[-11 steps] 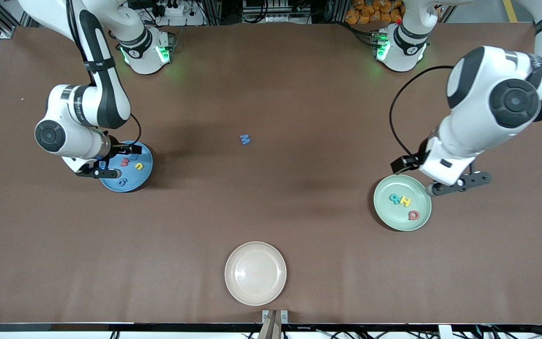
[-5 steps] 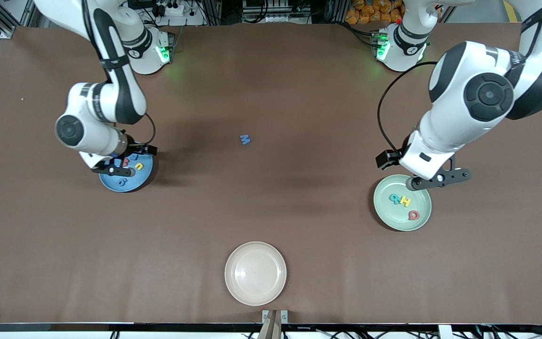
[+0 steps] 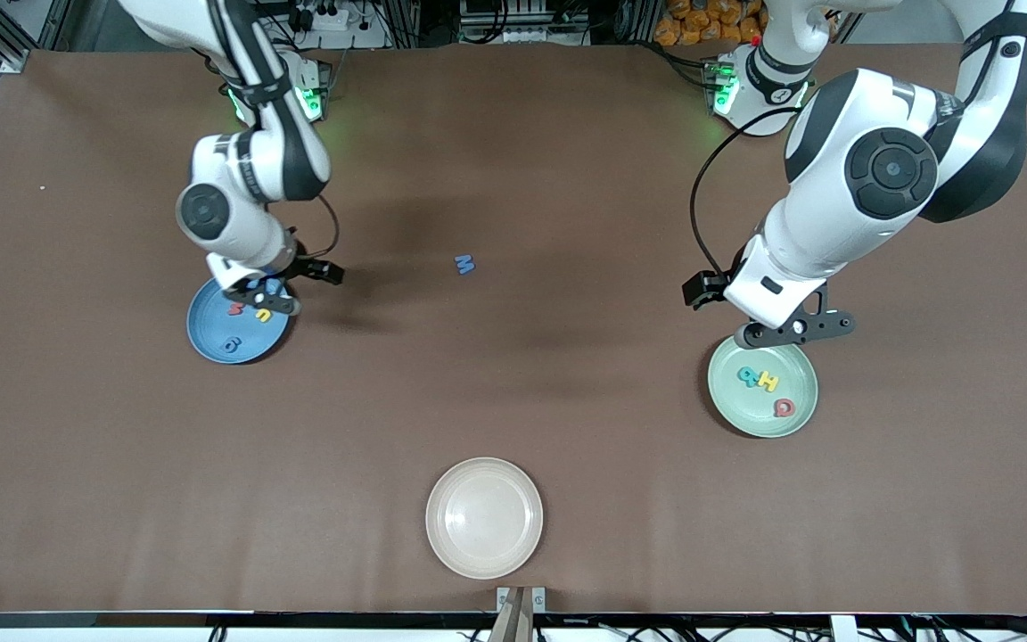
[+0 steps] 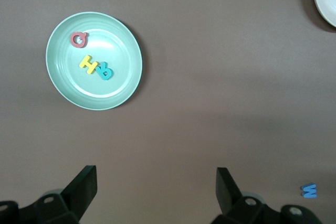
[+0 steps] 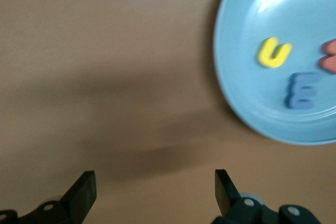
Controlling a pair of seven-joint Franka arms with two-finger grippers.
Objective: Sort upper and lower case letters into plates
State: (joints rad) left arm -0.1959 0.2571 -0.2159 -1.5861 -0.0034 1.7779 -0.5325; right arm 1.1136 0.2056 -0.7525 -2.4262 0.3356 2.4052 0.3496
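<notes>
Both hands are spread wide and empty. The right hand [image 3: 280, 290] hangs over the blue plate's [image 3: 210, 343] rim; the left hand [image 3: 794, 328] is over the green plate's [image 3: 727, 401] edge. A lone blue letter [image 3: 464, 264] lies mid-table, well apart from both. The right wrist view shows a yellow letter [image 5: 273, 53] in the blue plate.

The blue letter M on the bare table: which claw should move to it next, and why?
Probably the right claw, open and empty over the blue plate's rim. The blue M is the only letter outside a plate. The left claw, also open, hangs over the green plate's edge, apparently no closer.
</notes>
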